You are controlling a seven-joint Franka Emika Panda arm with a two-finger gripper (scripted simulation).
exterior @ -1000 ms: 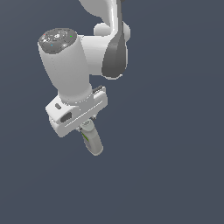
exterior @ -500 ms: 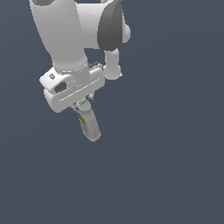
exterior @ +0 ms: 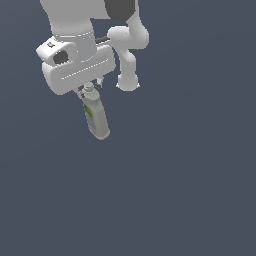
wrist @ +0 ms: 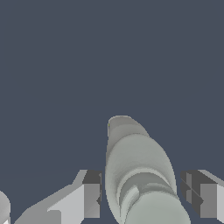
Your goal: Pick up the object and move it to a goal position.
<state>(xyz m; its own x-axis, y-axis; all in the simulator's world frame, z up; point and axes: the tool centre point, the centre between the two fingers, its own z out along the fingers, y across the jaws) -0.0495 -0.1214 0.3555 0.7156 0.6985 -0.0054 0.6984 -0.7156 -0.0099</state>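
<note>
The object, a small pale grey bottle (exterior: 96, 118) with a green label patch and a narrower cap, hangs from my gripper (exterior: 90, 89) above the dark floor, tilted with its base toward the exterior view's right. The white hand hides most of the fingers in the exterior view. In the wrist view the bottle (wrist: 138, 166) sits between the two dark pads, one finger (wrist: 89, 192) on one side and the other (wrist: 197, 192) on the other side, cap end nearest the camera. My gripper (wrist: 142, 192) is shut on the bottle near its cap.
Plain dark blue-grey ground (exterior: 190, 190) fills both views. The arm's links (exterior: 127, 55) stand just behind the hand. No goal marker shows.
The hand has moved upward in the exterior view and looks larger, carrying the bottle with it. The bottle has stayed between the fingers.
</note>
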